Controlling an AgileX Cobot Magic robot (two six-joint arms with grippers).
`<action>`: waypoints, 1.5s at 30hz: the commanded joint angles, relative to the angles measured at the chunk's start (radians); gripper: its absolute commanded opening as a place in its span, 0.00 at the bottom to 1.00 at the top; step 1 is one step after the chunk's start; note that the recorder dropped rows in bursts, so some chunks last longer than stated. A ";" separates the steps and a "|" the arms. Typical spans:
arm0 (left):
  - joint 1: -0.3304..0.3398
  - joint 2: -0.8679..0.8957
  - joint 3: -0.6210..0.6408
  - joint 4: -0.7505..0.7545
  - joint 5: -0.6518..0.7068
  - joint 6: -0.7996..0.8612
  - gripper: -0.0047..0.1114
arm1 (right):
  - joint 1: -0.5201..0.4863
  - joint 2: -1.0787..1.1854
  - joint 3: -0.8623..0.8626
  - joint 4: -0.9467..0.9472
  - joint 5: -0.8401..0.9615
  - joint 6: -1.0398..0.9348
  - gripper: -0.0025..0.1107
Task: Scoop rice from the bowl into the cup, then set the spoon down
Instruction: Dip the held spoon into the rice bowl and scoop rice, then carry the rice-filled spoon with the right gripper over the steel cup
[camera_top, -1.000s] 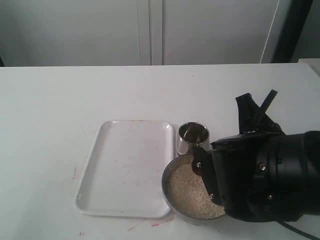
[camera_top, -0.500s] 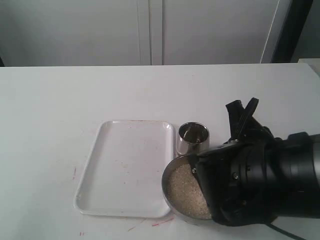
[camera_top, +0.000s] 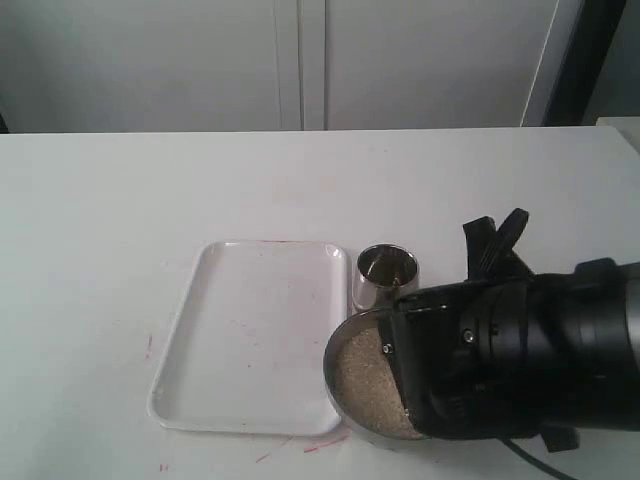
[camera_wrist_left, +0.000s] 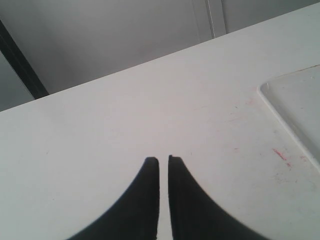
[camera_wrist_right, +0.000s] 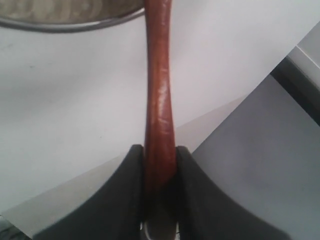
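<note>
The steel bowl (camera_top: 340, 350) sits at the table's near edge, and rice (camera_top: 362, 385) fills it. The small steel cup (camera_top: 386, 275) stands touching the bowl's far rim. My right arm (camera_top: 510, 360) covers the bowl's right side and hides the spoon there. In the right wrist view, my right gripper (camera_wrist_right: 160, 150) is shut on the reddish-brown spoon (camera_wrist_right: 159, 90) handle. The handle runs over the bowl's rim (camera_wrist_right: 75, 25) toward the rice (camera_wrist_right: 65, 10); the spoon's oval end is out of view. My left gripper (camera_wrist_left: 159, 159) is slightly open and holds nothing, over bare table.
A white tray (camera_top: 250, 340) lies left of the bowl and cup, with nothing on it; its corner (camera_wrist_left: 295, 115) shows in the left wrist view. Grey cabinet doors (camera_top: 300, 60) stand behind the table's far edge.
My right arm has shifted left and lower over the bowl, covering more of the rice. The cup, bowl and tray have not moved.
</note>
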 joint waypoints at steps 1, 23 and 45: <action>-0.003 0.001 -0.006 -0.009 -0.006 -0.001 0.16 | 0.000 -0.012 -0.045 0.077 0.006 -0.024 0.02; -0.003 0.001 -0.006 -0.009 -0.006 -0.001 0.16 | -0.178 -0.129 -0.093 0.547 0.006 -0.123 0.02; -0.003 0.001 -0.006 -0.009 -0.006 -0.001 0.16 | -0.282 -0.408 0.055 0.727 -0.079 0.033 0.02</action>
